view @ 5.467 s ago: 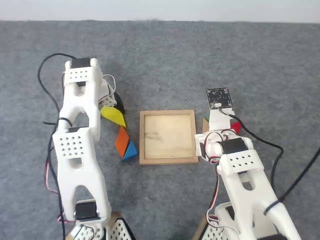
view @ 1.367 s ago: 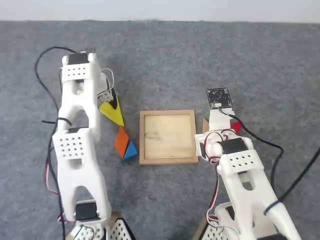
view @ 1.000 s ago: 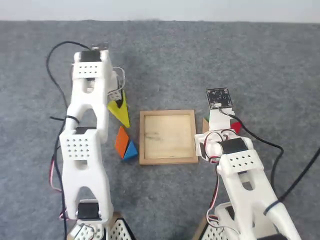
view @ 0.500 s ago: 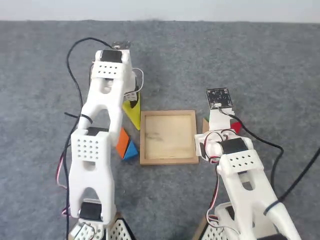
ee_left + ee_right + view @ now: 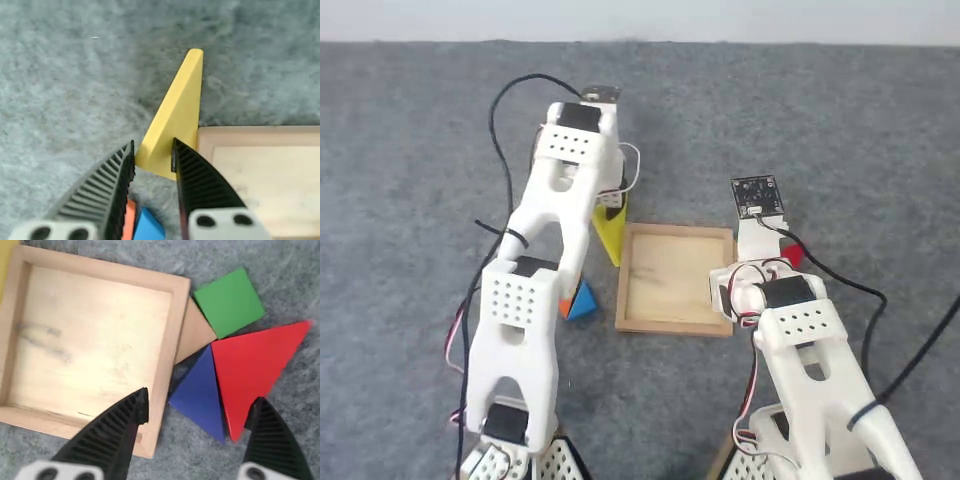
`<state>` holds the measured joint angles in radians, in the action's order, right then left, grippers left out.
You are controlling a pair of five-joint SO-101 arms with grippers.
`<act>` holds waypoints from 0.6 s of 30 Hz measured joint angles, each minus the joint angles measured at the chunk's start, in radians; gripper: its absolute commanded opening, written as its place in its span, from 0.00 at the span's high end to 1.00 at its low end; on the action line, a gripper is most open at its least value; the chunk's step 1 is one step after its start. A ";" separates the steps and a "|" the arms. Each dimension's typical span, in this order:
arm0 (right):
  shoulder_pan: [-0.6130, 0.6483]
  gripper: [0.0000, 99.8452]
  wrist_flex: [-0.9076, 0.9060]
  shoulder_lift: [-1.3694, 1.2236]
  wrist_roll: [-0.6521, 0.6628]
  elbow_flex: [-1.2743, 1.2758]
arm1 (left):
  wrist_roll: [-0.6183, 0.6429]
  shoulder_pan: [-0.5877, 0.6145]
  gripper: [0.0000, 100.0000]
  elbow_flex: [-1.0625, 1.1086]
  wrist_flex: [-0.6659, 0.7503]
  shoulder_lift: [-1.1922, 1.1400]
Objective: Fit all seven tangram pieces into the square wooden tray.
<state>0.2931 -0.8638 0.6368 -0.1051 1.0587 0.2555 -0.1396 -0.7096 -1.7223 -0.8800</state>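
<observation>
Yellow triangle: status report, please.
Left gripper shut on yellow triangle. Triangle against outer rim of wooden tray, not inside. Right gripper open over its opposite rim.

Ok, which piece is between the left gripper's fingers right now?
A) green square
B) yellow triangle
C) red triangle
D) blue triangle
B: in the left wrist view the left gripper is shut on one corner of the yellow triangle, which lies just outside the wooden tray, at its corner.
</observation>
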 measured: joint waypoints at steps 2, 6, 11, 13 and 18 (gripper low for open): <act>0.000 0.68 0.000 0.000 0.000 0.000 | 0.000 -0.012 0.91 0.000 0.000 0.000; 0.000 0.68 0.000 0.000 0.000 0.000 | 0.000 -0.026 0.91 0.002 0.000 0.015; -0.038 0.68 0.002 0.000 0.000 0.000 | 0.000 -0.055 0.91 0.021 0.000 0.057; -0.043 0.68 0.002 0.000 0.000 0.000 | 0.000 -0.071 0.91 0.023 0.000 0.068; -0.040 0.68 0.002 0.000 0.000 0.000 | 0.002 -0.137 0.91 0.034 0.000 0.054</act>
<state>0.2532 -0.8623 0.6368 -0.1051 1.0587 0.2570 -0.2762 -0.6759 -1.7223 -0.8263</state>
